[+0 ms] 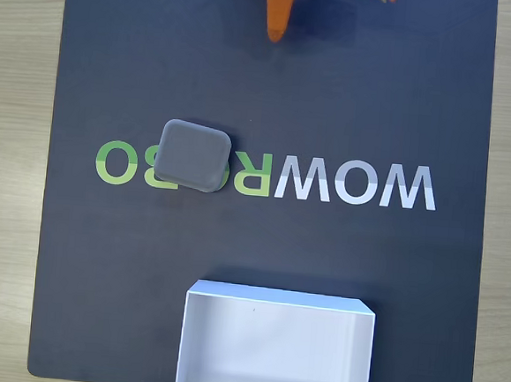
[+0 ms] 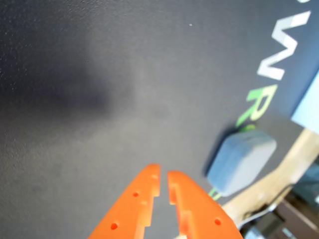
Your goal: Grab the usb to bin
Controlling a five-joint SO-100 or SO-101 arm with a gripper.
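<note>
Bright orange plastic claw (image 2: 163,180), two flat tapered fingers, small round holes

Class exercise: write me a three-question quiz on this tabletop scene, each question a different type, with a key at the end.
1. True or false: the grey block already lies inside the white box.
2. Multiple choice: in the fixed view, the block covers part of (A) the green letters, (B) the white letters, (C) the bare wood.
3. Short answer: in the wrist view, how do the orange tool's fingers stand, and do they hold anything?

Key
1. False: it sits on the dark mat, apart from the box.
2. A.
3. Nearly together, with a thin gap; they hold nothing.
</note>
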